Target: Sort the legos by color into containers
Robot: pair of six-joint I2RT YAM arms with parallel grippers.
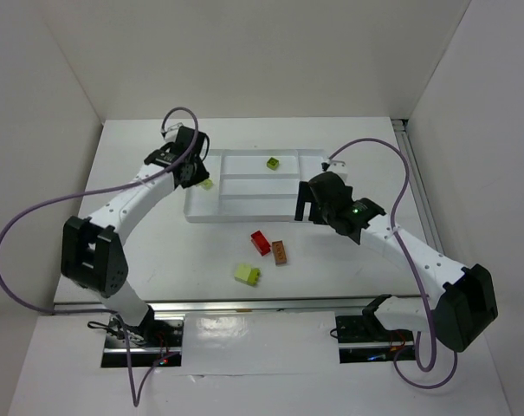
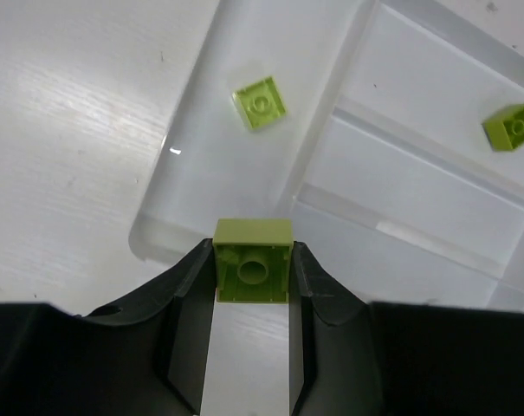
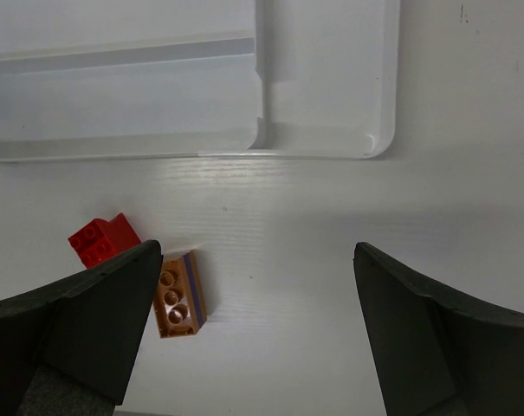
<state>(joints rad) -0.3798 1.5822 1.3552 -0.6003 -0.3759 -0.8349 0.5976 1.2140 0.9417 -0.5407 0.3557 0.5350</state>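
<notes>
- Your left gripper [image 2: 253, 253] is pinching a lime brick [image 2: 254, 270] by its sides, hollow underside facing the wrist camera.
- The brick hangs over the left side of the tray [image 2: 417, 186].
- A second lime brick [image 2: 261, 103] lies in the end compartment at 12 o'clock. A darker green brick [image 2: 510, 126] sits in another compartment at 2 o'clock.
- Let go here and I'd guess the held brick lands inside the tray.
- Your right gripper [image 3: 255, 260] is spread wide and empty, with the tray at 12 o'clock.
- The brown-orange brick [image 3: 178, 305] is just beside its left finger at 8 o'clock, and the red brick [image 3: 103, 239] is at 9.
- Drop straight down and that finger probably hits the tray, clear of both bricks.
</notes>
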